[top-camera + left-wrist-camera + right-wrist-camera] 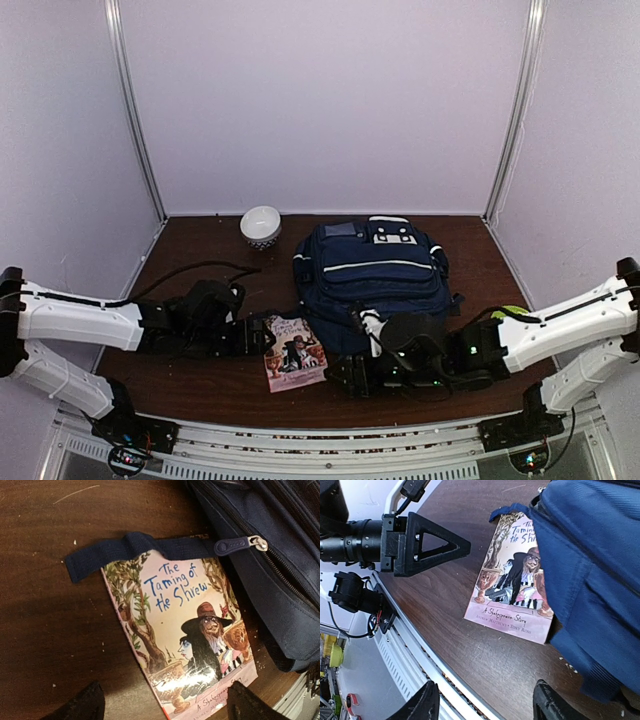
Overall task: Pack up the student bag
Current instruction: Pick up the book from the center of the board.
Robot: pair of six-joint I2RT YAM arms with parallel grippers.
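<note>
**Dark wood worktop (230,392), both jaws open and empty**

Left jaws spread wide just left of a paperback (185,635) lying flat, gripping nothing. Right jaws apart, empty, at near edge of the student bag (370,270). Bag lies mid-worktop, front up, its strap (100,555) across the paperback's top. White bowl (261,226) beyond, near back wall.

Navy bag (368,275) w/ white stripes – pink-edged book (189,630)
</note>
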